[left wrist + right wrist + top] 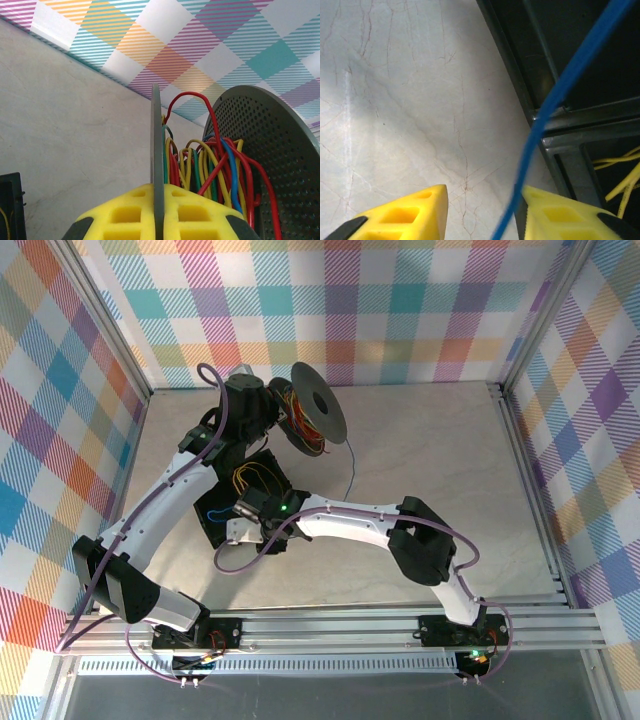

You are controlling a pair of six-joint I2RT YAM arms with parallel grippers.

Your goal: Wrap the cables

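A grey two-disc spool (pixel 318 405) is held up in the air near the back of the table, with red, yellow, green and blue cables (pixel 215 170) wound loosely between its discs. My left gripper (pixel 158 205) is shut on the rim of the nearer spool disc (pixel 156 135); from above, the left gripper (pixel 272 408) is seen at the spool's left side. A blue cable (pixel 555 95) runs slanting between the fingers of my open right gripper (pixel 484 200), close to the right finger (pixel 555 210). The right gripper (pixel 247 512) hovers low by the black box.
A black compartment box (pixel 250 485) with yellow wires (pixel 625 175) inside lies at left centre, its edge just right of the right fingers. A loose blue strand (pixel 351 455) trails from the spool over the marble tabletop (pixel 440 450). Plaid walls enclose the table.
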